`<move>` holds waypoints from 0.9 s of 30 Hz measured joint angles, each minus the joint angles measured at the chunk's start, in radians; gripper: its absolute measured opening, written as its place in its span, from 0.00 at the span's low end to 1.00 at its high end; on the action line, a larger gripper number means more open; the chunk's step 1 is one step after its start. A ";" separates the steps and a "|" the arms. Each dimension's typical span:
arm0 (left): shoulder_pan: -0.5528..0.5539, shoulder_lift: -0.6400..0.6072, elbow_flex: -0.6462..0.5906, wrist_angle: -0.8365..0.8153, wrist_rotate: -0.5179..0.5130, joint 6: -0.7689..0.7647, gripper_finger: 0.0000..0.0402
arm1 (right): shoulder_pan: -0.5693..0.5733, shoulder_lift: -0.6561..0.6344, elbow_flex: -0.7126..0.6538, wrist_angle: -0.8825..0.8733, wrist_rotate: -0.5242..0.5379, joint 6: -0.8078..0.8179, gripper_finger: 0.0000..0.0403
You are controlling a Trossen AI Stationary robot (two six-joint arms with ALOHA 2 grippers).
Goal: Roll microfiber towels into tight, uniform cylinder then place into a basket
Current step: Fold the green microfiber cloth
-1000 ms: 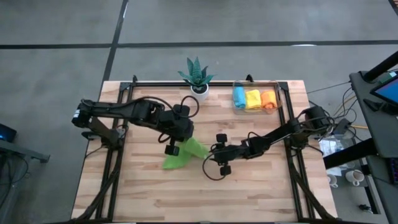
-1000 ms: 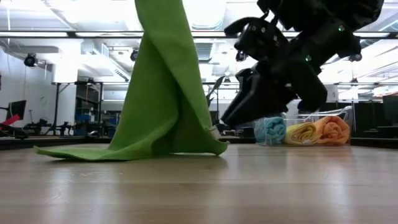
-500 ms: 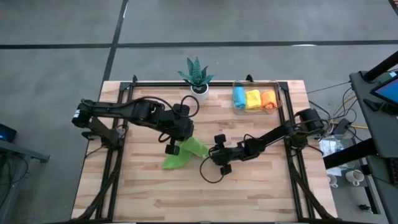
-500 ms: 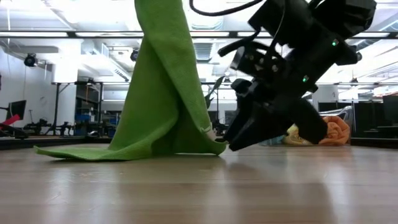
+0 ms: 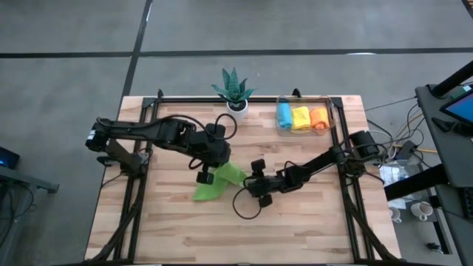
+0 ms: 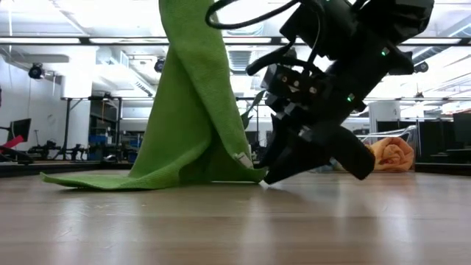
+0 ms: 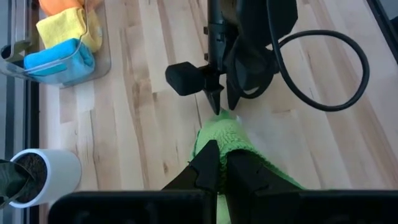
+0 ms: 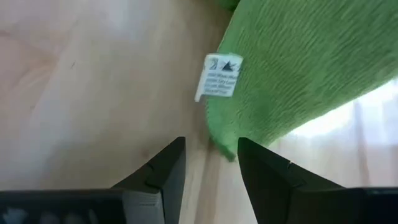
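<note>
One corner of the soft green microfiber towel (image 5: pixel 216 184) hangs pinched in the closed left gripper (image 7: pixel 219 163) at table centre. Right gripper (image 8: pixel 210 163), half-open and empty, straddles the bottom corner; closing early risks missing it.

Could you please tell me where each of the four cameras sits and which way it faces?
High view: above the table, looking straight down; both arms show.
Low view: at tabletop height, looking level; the right gripper is at the green towel.
Left wrist view: looks past the left gripper, shut on the towel, to the basket.
Right wrist view: looks down past open fingers at the towel's corner.
All four share the green towel.
</note>
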 joint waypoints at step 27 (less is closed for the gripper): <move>0.000 0.000 0.000 0.000 -0.004 0.000 0.00 | -0.001 0.001 -0.003 -0.004 -0.021 0.059 0.02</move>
